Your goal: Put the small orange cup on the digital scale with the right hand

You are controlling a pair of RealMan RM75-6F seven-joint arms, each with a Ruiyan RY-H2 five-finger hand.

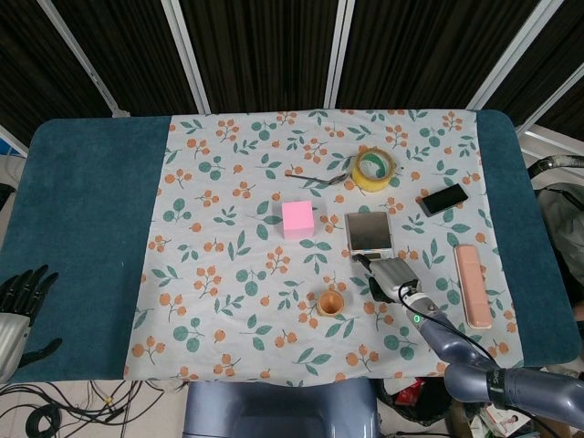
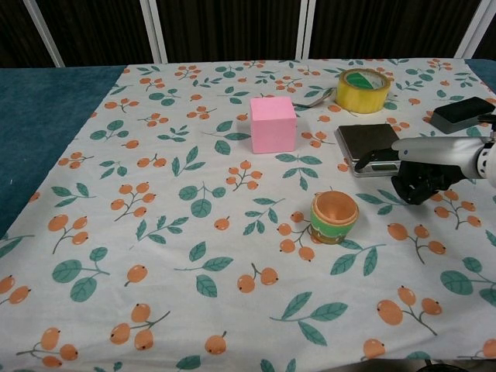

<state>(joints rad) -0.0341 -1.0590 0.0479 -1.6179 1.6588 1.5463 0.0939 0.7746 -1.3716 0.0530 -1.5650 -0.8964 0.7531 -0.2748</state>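
Note:
The small orange cup (image 1: 329,302) (image 2: 335,216), with green-banded sides, stands upright on the floral cloth. The digital scale (image 1: 370,232) (image 2: 369,143) lies beyond it with a bare platform. My right hand (image 1: 392,276) (image 2: 422,168) rests to the right of the cup, just in front of the scale's near edge. It holds nothing, with one finger stretched left and the others bent downward. A clear gap separates it from the cup. My left hand (image 1: 18,308) hovers at the table's near left corner, fingers spread and empty.
A pink cube (image 1: 298,219) (image 2: 273,124) sits left of the scale. A yellow tape roll (image 1: 374,169) (image 2: 363,89) and a thin tool (image 1: 315,177) lie further back. A black phone (image 1: 443,198) (image 2: 461,113) and a pink case (image 1: 472,285) are on the right.

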